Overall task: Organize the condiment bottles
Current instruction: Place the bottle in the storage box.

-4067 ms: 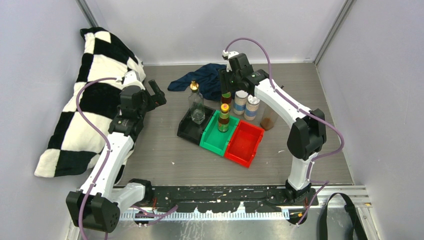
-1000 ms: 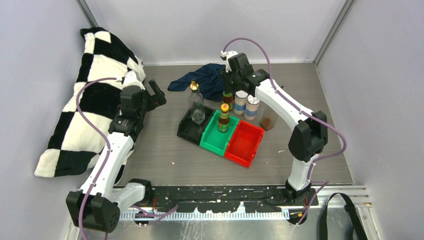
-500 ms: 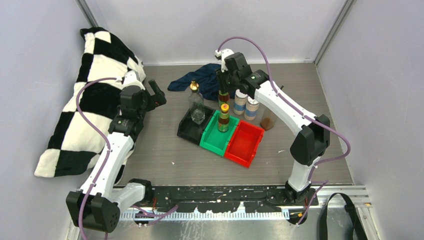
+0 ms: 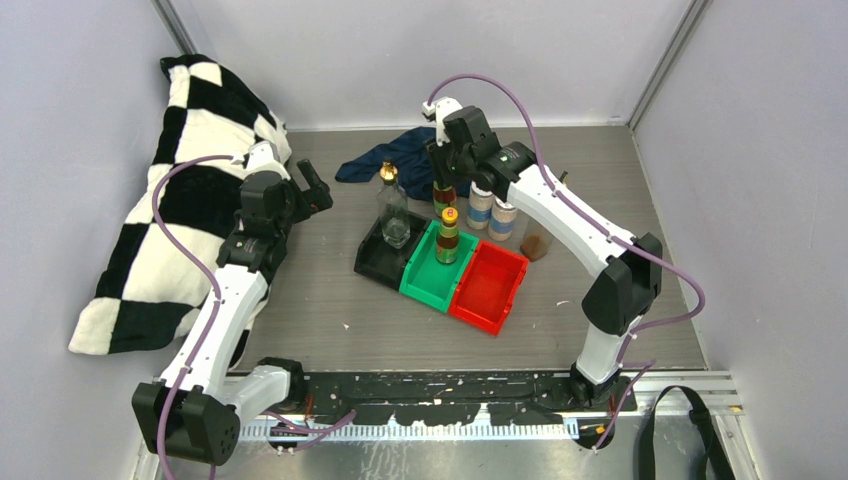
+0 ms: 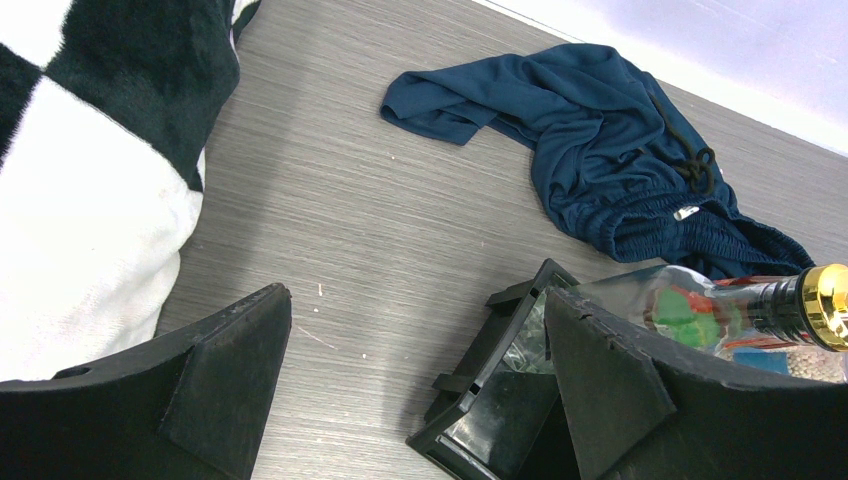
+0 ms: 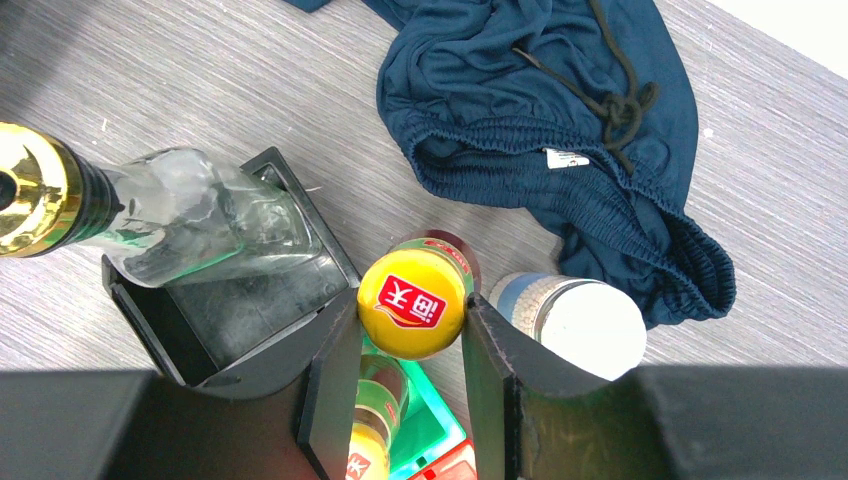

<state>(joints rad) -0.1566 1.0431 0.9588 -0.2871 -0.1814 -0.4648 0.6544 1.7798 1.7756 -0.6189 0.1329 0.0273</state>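
Observation:
My right gripper [image 6: 412, 303] is shut on the yellow cap of a dark bottle [image 4: 443, 198], held upright over the far edge of the green bin [image 4: 428, 278]. A second yellow-capped bottle [image 4: 447, 236] stands in that bin. A clear glass bottle with a gold top [image 4: 392, 212] stands in the black bin [image 4: 373, 262]. Two white-capped jars [image 4: 481, 206] [image 4: 503, 216] stand on the table just right of the held bottle. My left gripper [image 5: 415, 330] is open and holds nothing, hovering left of the black bin [image 5: 500, 400].
The red bin [image 4: 490, 287] adjoins the green one on the right. A dark blue cloth [image 4: 398, 160] lies crumpled behind the bins. A black-and-white checked pillow [image 4: 170, 200] fills the left side. A small brownish object [image 4: 540, 244] sits right of the jars.
My right gripper has lifted the yellow-capped bottle a little, by the far edge of the green bin. The left arm has stayed still.

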